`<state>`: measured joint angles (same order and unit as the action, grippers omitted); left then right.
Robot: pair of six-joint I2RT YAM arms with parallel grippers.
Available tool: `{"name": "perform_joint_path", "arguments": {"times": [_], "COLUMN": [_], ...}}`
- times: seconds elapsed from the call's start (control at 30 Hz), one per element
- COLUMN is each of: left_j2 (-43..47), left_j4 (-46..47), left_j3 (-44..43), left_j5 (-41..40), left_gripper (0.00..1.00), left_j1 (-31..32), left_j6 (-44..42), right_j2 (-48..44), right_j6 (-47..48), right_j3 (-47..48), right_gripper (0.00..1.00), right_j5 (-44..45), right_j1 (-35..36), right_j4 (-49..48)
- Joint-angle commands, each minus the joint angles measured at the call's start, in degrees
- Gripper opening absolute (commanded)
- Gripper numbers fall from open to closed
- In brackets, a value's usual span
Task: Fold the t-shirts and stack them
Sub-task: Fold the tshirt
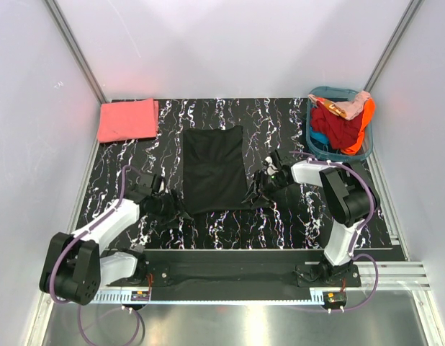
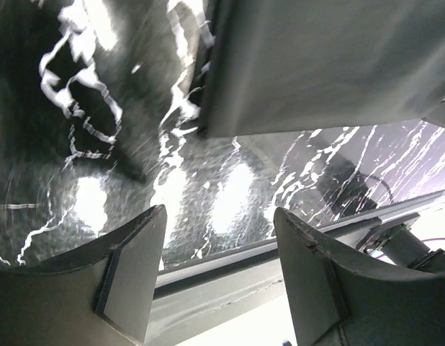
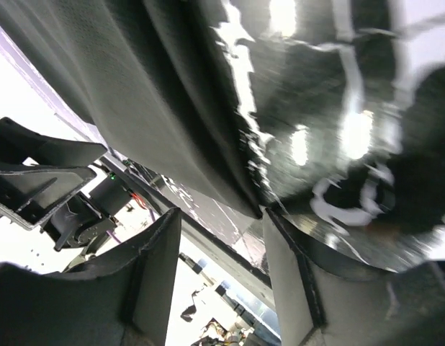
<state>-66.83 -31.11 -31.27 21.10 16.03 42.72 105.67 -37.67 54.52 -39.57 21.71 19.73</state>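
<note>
**While both pincers stand open, line up the next fold**

Since the large black cloth t-shirt (image 1: 215,169) lies as a flat oblong in the middle of the black, white-veined marble tabletop (image 1: 294,227), its sleeves apparently tucked in, the step in hand looks like the crosswise fold. The left pincer (image 1: 165,205) sits low just beside the shirt's near left corner, and the right pincer (image 1: 260,189) just beside its near right corner. Both have their fingers apart with nothing between them (each wrist view shows bare tabletop in the gap). To fold well, each should pinch its corner through every layer, at matching spots along the hem. They should then lift and travel together so the edge lands square. The folded coral-pink cloth t-shirt (image 1: 127,120) lies at the far left corner, well apart; stacking would come afterwards.
</note>
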Motion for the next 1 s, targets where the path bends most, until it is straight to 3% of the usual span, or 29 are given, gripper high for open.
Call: {"name": "perform_joint_path", "arguments": {"times": [0.0, 0.2, 0.37, 0.43, 0.47, 0.57, 0.83, 0.97], "left_j2": [3.3, 4.1, 0.8, -0.9, -1.6, -5.2, -13.4, -15.3], "left_j4": [3.1, -0.3, 3.1, 4.8, 5.4, 8.3, 10.2, 10.3], "left_j3": [0.2, -0.9, 0.8, 0.9, 1.0, 0.6, -2.8, -1.8], "left_j5": [-0.5, -2.1, -0.6, -0.4, -0.5, -0.4, -1.9, -0.9], "left_gripper": [0.66, 0.66, 0.66, 0.66, 0.66, 0.66, 0.61, 0.5], "left_j1": [-0.9, -2.4, -3.5, -4.4, -4.6, -5.5, -5.9, -5.9], "left_j6": [3.3, 1.7, 3.8, 4.2, 4.6, 5.2, 6.8, 9.0], "right_j2": [2.7, 1.4, 2.7, 2.7, 2.8, 3.2, 2.0, 1.7], "right_j6": [-1.7, -1.3, -1.4, -1.4, -1.4, -1.2, -0.1, 0.0], "right_j3": [1.2, 0.3, 0.8, 1.0, 1.1, 1.5, 1.5, 1.6], "right_gripper": [0.56, 0.54, 0.44, 0.37, 0.26, 0.09, 0.0, 0.0], "right_j5": [4.9, 8.9, 9.3, 10.0, 10.4, 10.5, 10.3, 10.0], "right_j1": [2.3, 3.3, 3.3, 3.3, 3.3, 3.3, 3.4, 3.3], "right_j4": [-1.5, 0.2, -0.7, -1.0, -1.1, -1.1, -0.2, 0.0]}}
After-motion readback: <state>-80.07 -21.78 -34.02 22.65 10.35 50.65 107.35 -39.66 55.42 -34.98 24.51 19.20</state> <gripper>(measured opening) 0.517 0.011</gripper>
